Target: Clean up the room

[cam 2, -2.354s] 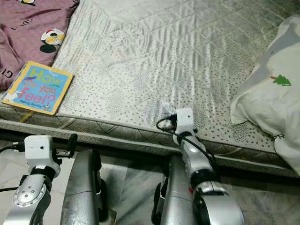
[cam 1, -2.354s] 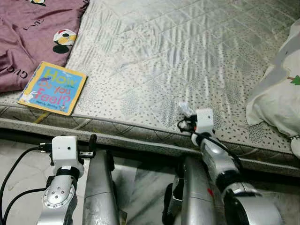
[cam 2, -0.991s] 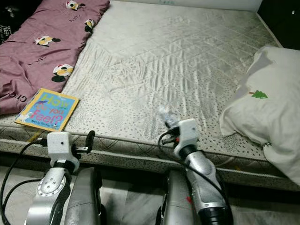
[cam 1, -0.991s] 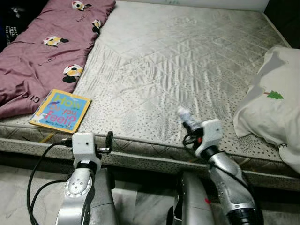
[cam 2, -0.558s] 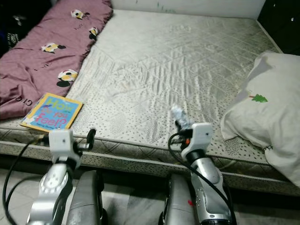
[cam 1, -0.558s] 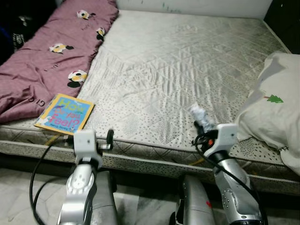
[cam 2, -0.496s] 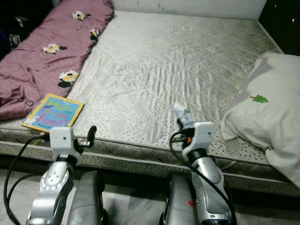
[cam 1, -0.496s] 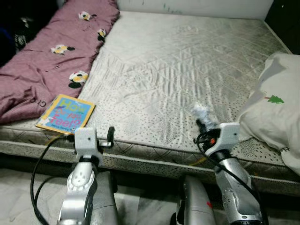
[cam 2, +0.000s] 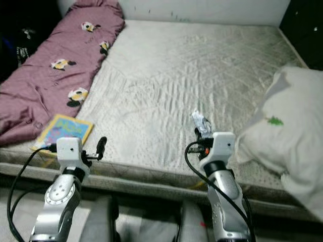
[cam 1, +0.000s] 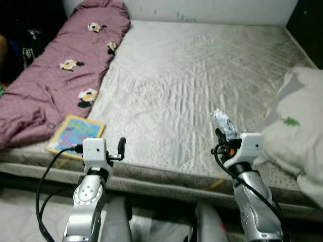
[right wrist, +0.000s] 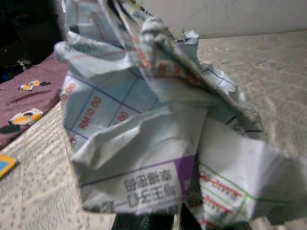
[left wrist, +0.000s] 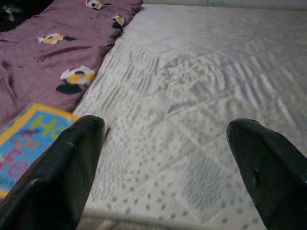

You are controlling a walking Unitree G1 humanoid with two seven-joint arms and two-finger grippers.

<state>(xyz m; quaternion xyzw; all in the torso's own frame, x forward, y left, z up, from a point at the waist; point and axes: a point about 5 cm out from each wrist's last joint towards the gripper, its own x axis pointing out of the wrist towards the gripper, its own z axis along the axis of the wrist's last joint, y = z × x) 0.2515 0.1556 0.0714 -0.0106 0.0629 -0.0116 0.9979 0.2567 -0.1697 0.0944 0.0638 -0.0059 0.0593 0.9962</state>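
My right gripper (cam 1: 222,132) is shut on a crumpled printed paper (cam 1: 223,124), held up over the front edge of the mattress (cam 1: 202,75). Close up in the right wrist view the crumpled paper (right wrist: 153,129) shows blue grid lines and printed text. My left gripper (cam 1: 120,147) hovers at the mattress's front edge, open, its black fingers (left wrist: 67,167) spread wide with nothing between them. A colourful children's book (cam 1: 74,133) lies on the mattress corner just beyond the left gripper; the book (left wrist: 29,143) sits by one finger in the left wrist view.
A purple blanket (cam 1: 60,75) with cartoon prints lies along the mattress's left side. A white pillow (cam 1: 298,131) with a small green tree print rests at the right edge. Pale floor (cam 1: 20,212) runs in front of the bed.
The camera has risen and pulled back, so more of the bed shows. My right gripper has lifted the crumpled paper higher. The left gripper stays open near the book.
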